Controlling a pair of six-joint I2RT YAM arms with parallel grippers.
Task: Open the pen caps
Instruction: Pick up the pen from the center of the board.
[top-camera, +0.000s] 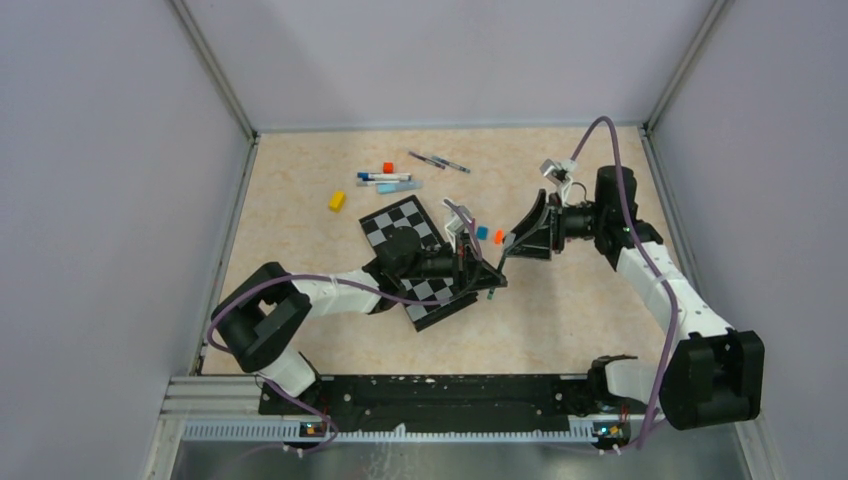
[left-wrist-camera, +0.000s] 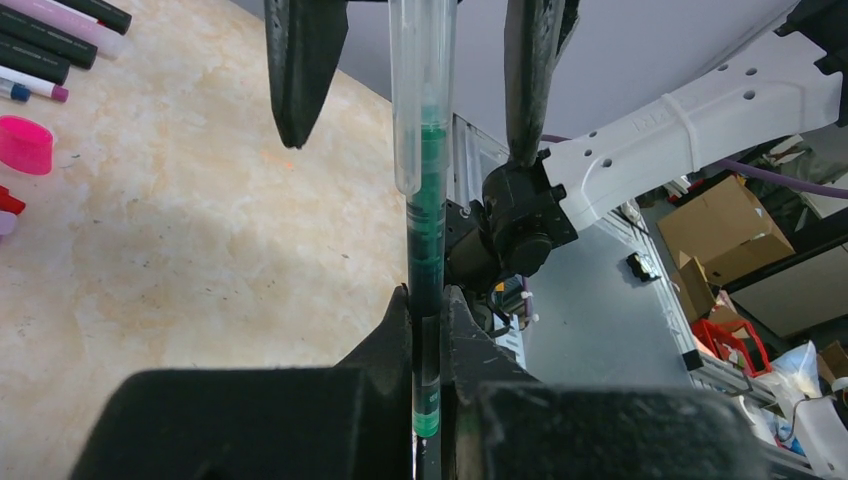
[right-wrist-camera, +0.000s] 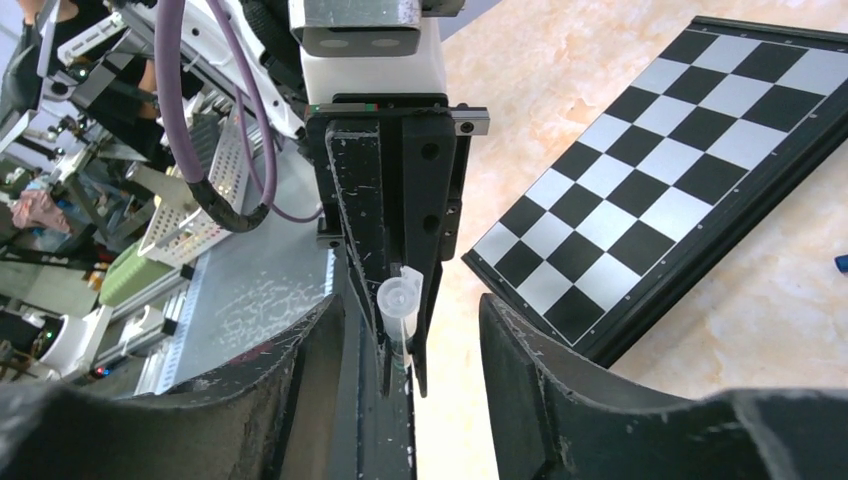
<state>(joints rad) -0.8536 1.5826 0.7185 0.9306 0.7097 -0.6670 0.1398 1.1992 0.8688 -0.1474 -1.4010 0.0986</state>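
Left wrist: gripper (left-wrist-camera: 428, 305) around green pen (left-wrist-camera: 430, 225)

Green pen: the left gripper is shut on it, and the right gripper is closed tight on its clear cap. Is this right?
Not quite. The right gripper is open: the left wrist view shows its fingers standing apart on both sides of the clear cap, not touching it. The left gripper is indeed shut on the green pen.

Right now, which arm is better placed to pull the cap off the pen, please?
Likely right: the right end effector, open, flanks the clear cap; the left end effector is shut on the pen.
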